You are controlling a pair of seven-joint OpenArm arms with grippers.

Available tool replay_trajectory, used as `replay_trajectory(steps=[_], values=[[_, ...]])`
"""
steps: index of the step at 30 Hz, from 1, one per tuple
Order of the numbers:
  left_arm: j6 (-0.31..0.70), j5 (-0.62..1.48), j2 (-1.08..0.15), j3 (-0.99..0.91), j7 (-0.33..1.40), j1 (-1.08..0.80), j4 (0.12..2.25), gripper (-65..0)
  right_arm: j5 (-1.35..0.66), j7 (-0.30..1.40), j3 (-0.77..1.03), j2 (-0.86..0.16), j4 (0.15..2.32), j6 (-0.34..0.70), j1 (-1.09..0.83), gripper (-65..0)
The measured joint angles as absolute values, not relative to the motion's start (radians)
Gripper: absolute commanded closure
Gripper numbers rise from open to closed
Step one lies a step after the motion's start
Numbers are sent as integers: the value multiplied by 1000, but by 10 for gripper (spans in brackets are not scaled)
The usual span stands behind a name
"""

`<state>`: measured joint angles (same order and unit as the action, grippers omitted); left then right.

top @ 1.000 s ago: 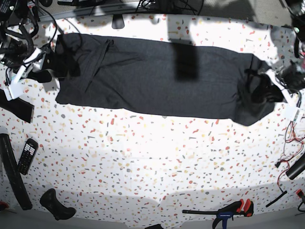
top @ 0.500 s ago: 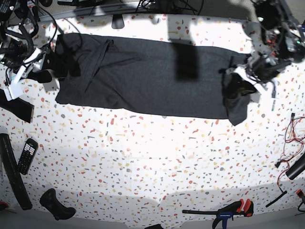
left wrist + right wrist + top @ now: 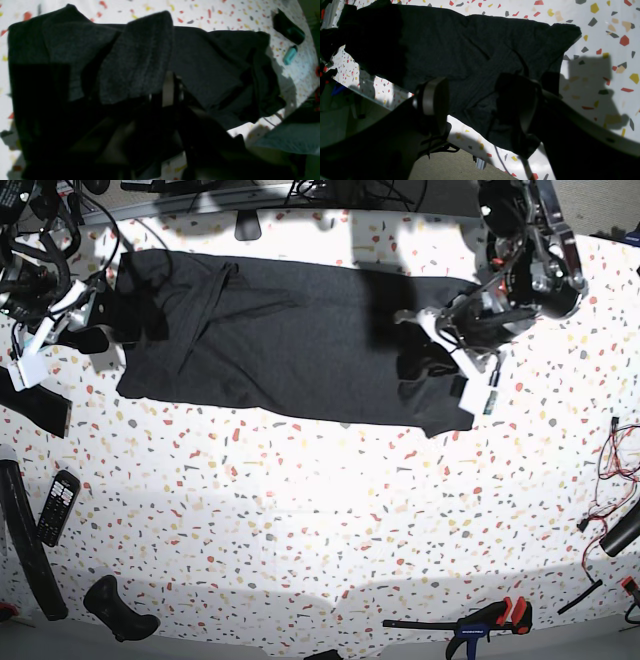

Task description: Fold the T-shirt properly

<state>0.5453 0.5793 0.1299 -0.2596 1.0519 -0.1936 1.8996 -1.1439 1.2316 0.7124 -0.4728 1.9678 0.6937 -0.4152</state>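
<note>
My left claw (image 3: 440,355) pinches the T-shirt (image 3: 290,340) hem above the counter (image 3: 300,510) — slack cloth could bunch. Right claw (image 3: 480,100) spread, gripping nothing — that end may drag.

Beside left gripper (image 3: 437,365): T-shirt (image 3: 290,345) on one side, bare table (image 3: 330,510) on the other.
Around right gripper (image 3: 100,320): cables (image 3: 40,240), black remote (image 3: 57,506), black strap (image 3: 25,540) crowd that table edge.

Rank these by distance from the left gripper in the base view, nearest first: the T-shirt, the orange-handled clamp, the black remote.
1. T-shirt: held in the left gripper, on this view's right.
2. Orange-handled clamp: bottom edge, below the gripper.
3. Black remote: far left side.
</note>
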Motion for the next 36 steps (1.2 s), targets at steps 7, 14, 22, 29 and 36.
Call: replay_trajectory(steps=[7,14,22,29,36], values=[[545,580,130,-260,1064,-194,1900,-148,-1144,1232,712,-473,1968,694,-415,-399],[651,747,130,-47,1160,-191,1900,-327,-1144,1231,712,-472,1968,694,-415,-399],[657,443,124,55,989,-187,1900,-326,-1144,1231,712,-471,1968,694,-416,-399],[474,203,78,60,981,-190,1928,-304,-1143,1231,712,-472,1968,694,-415,-399],[152,-95,16,56,888,-203,2249,-279,-1144,1231,712,-471,1968,694,-416,-399]])
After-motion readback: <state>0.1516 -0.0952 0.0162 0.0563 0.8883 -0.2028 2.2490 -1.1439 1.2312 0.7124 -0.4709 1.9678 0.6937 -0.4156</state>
